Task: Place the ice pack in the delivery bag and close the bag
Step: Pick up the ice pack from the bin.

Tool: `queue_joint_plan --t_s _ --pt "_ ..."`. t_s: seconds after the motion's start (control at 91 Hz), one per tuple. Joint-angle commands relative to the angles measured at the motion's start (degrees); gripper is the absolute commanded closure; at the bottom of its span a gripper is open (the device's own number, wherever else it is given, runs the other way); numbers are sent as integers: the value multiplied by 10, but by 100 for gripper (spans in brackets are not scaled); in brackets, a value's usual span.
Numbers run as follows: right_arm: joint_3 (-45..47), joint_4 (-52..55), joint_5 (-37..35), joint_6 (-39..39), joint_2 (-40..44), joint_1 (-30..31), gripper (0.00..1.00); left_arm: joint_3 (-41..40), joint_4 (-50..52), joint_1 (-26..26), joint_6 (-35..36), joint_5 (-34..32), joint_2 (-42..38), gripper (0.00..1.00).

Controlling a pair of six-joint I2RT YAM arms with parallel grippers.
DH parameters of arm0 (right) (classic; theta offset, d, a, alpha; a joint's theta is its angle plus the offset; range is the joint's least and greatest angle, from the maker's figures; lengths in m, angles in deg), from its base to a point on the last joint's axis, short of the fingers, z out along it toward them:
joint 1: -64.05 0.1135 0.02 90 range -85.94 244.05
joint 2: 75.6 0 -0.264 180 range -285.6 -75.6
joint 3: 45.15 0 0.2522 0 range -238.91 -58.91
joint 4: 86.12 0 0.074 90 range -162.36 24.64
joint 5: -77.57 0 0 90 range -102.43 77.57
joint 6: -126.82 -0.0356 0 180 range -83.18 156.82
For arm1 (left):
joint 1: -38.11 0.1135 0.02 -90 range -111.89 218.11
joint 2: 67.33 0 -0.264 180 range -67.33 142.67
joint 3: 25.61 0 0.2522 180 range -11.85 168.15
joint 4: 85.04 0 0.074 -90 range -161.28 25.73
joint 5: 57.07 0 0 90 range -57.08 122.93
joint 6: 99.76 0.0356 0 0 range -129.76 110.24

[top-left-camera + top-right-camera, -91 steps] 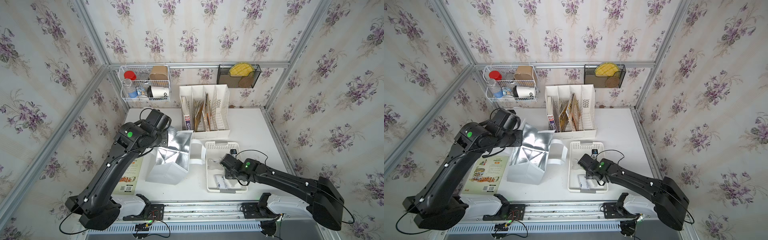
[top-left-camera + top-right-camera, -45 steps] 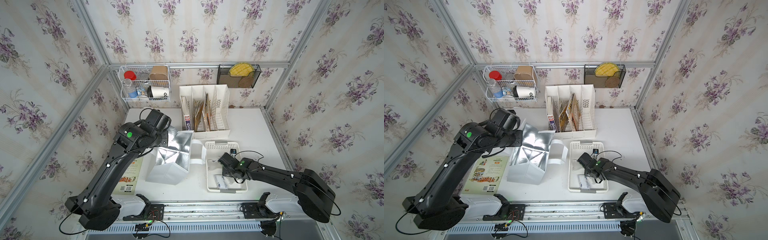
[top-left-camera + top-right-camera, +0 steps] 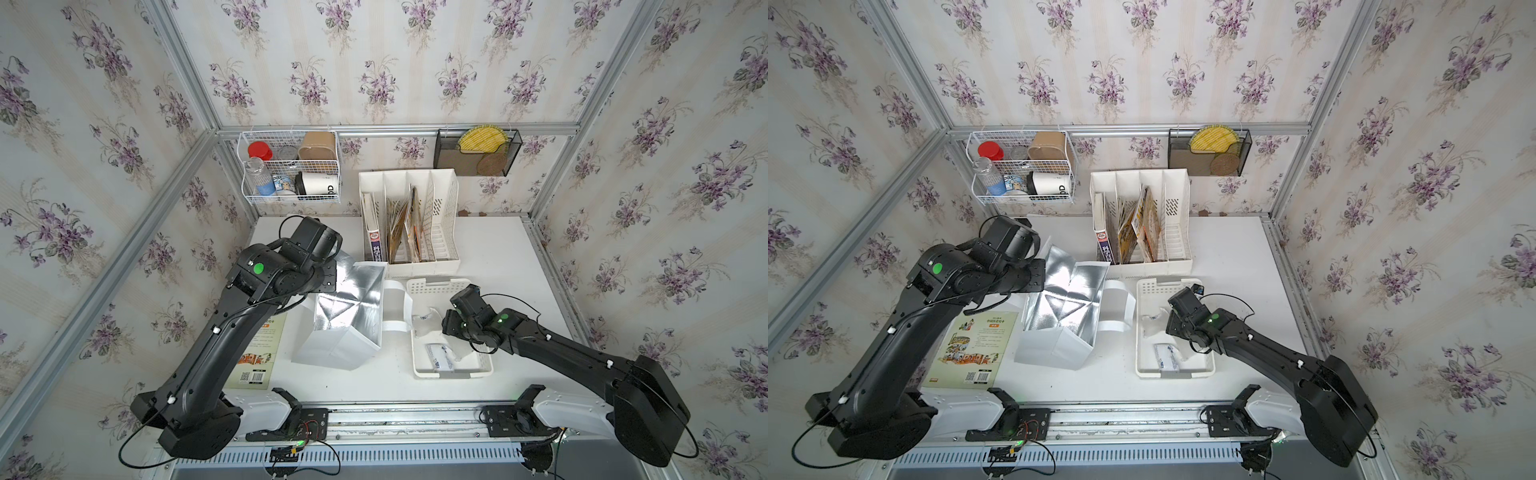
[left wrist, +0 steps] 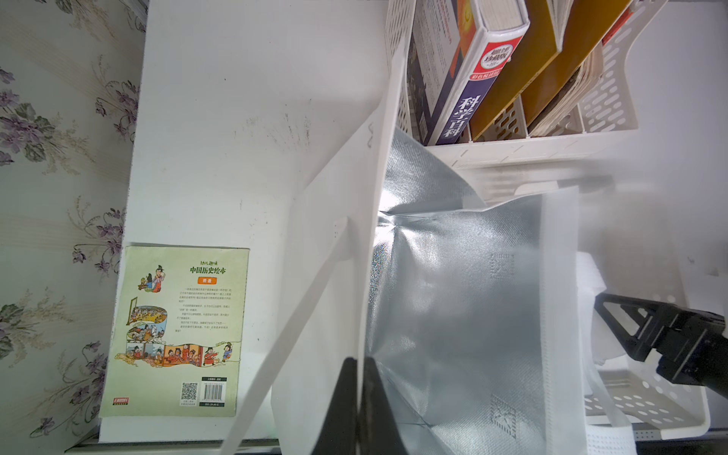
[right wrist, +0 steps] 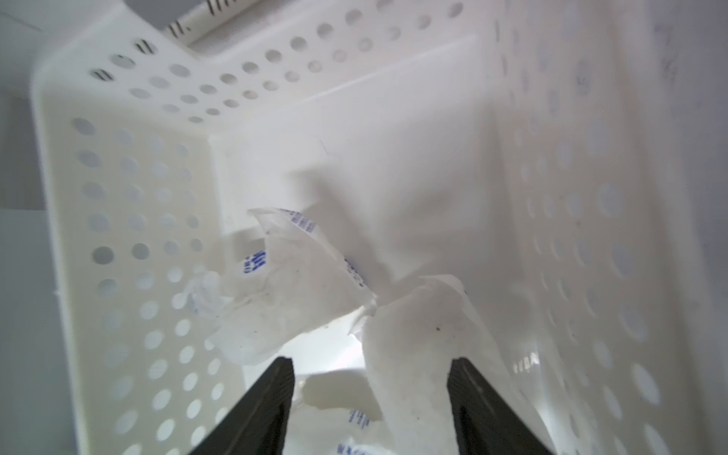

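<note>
The delivery bag (image 3: 349,307) (image 3: 1063,307) stands open on the table, white outside and silver foil inside. My left gripper (image 4: 360,364) is shut on the bag's left side wall, holding the mouth apart. Several ice packs (image 3: 440,357) (image 3: 1167,356), white pouches with blue print, lie in the white perforated basket (image 3: 428,286) (image 3: 1158,286). My right gripper (image 5: 370,366) is down inside that basket, open. One ice pack (image 5: 425,346) rises between its fingers, close to one of them. Another ice pack (image 5: 291,291) lies just beyond the tips.
A white file organizer (image 3: 409,220) with books stands behind the bag and basket. A picture book (image 3: 257,353) lies flat left of the bag under my left arm. A wire basket (image 3: 291,166) and a black mesh holder (image 3: 478,151) hang on the back wall.
The right gripper's jaws have spread wider over the ice packs, and the right arm has shifted a little. The left arm and the bag have not moved.
</note>
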Motion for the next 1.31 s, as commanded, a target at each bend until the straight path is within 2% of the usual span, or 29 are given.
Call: queue_joint_plan --t_s 0.0,0.187,0.407,0.637,0.934,1.088,1.297 --pt "-13 70 -9 23 8 2 30 3 1 0 -3 -7 -2 100" --pt "-36 161 -70 35 -1 35 27 3 1 0 -2 -7 -7 100" --pt "-18 153 -92 37 -40 44 31 0 0 0 -2 -5 -5 100" --pt "-25 101 -70 48 -91 44 28 -1 -3 0 -3 3 -1 100" --pt "18 30 -33 47 -123 42 25 -5 -4 0 -3 4 0 100" --pt "20 28 -37 40 -111 43 32 -6 -5 0 -2 3 0 100" --pt "12 27 -39 40 -67 42 51 -6 -6 0 -3 5 0 100"
